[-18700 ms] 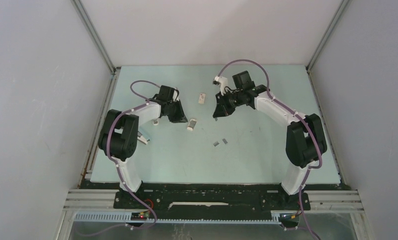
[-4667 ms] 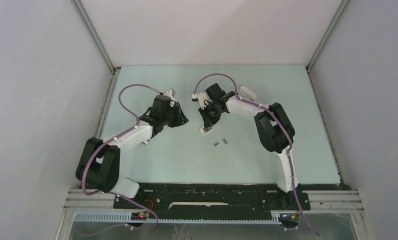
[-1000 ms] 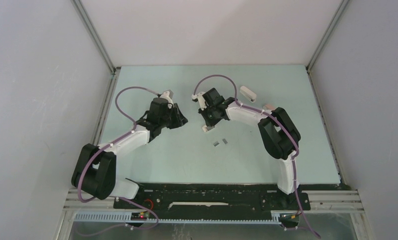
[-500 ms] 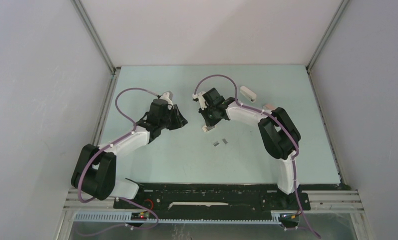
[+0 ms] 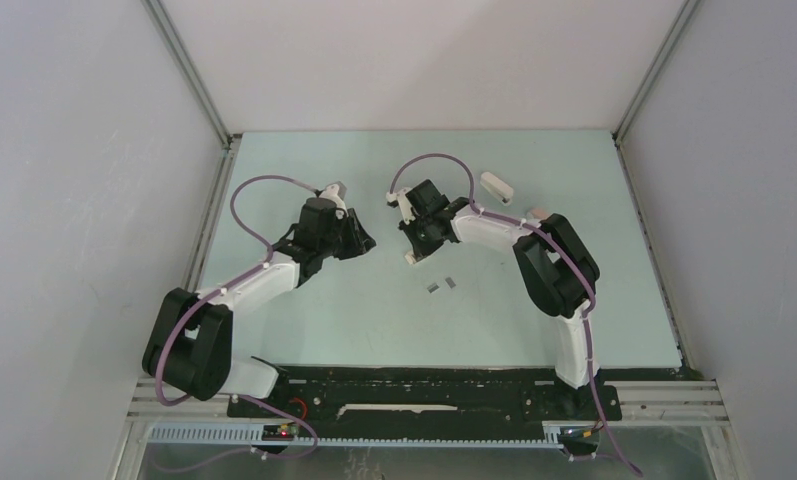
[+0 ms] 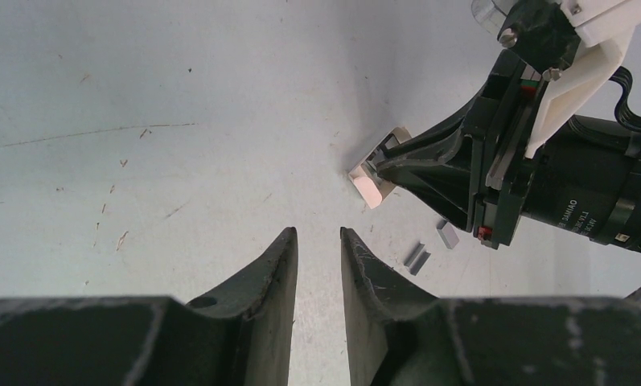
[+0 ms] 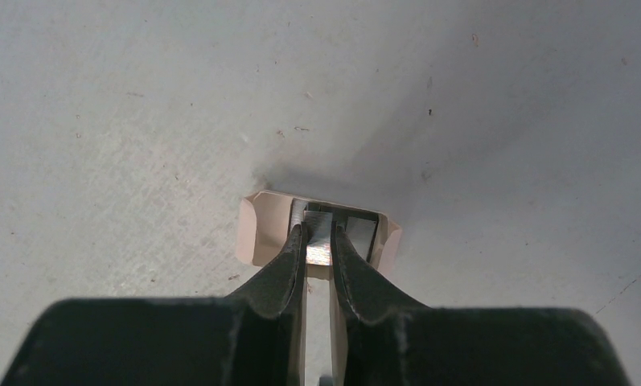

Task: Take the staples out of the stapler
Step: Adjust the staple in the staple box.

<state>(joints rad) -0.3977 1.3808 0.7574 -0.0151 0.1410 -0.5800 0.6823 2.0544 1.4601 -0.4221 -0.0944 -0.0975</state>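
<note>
White lettering (image 6: 580, 211) runs along the black wrist housing of the right arm (image 5: 489, 227), too small to read with certainty; two strips of staples (image 6: 418, 258) lie on the pale green table (image 5: 324, 320), each short and silvery-grey, side by side but not touching, just near and right of the mini stapler (image 7: 260, 229); that mini stapler is pale pinkish-white, opened, and held down at the table near its middle; the right jaws, almost pressed together, pinch a silvery metal piece in its open channel; whether that piece is more staples or the stapler's own metal cannot be told; the left jaws, on the left arm (image 5: 274, 272), are slightly spread with nothing between them, just left of the mini stapler; a second stapler (image 5: 496, 185), white, lies far right; a small pale object (image 5: 537, 213) beside the right arm is too small to name.
</note>
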